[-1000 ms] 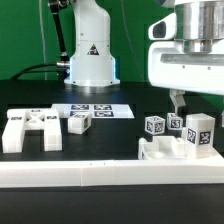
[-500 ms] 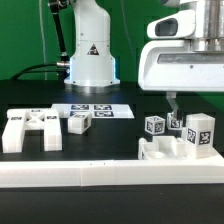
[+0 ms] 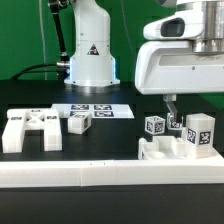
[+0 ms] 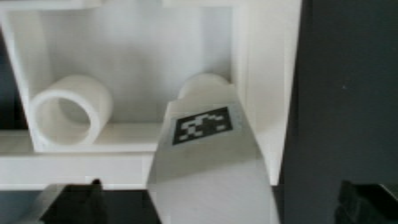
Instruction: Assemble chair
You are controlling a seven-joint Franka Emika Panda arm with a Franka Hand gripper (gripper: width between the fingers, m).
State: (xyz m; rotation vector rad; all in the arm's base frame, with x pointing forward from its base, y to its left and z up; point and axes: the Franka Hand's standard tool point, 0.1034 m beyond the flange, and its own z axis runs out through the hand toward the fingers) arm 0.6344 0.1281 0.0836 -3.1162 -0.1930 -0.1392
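The chair lies in loose white tagged pieces. A blocky panel [image 3: 26, 130] and a small cube [image 3: 80, 123] sit at the exterior view's left. At the right, a low base piece [image 3: 160, 152] carries a tall tagged block [image 3: 200, 134], with two small cubes [image 3: 154, 125] behind it. My gripper [image 3: 172, 112] hangs open just above that right group and holds nothing. In the wrist view a long tagged piece [image 4: 210, 160] lies between my dark fingertips [image 4: 71, 205] with gaps on both sides, over a white panel [image 4: 125, 60] with a round ring [image 4: 64, 115].
The marker board [image 3: 95, 110] lies flat behind the left pieces. A long white border frame [image 3: 100, 176] runs along the front. The arm's white base [image 3: 90, 55] stands at the back centre on the black table.
The hand has turned in place over the right group. The jaws stay open and the pieces have not moved.
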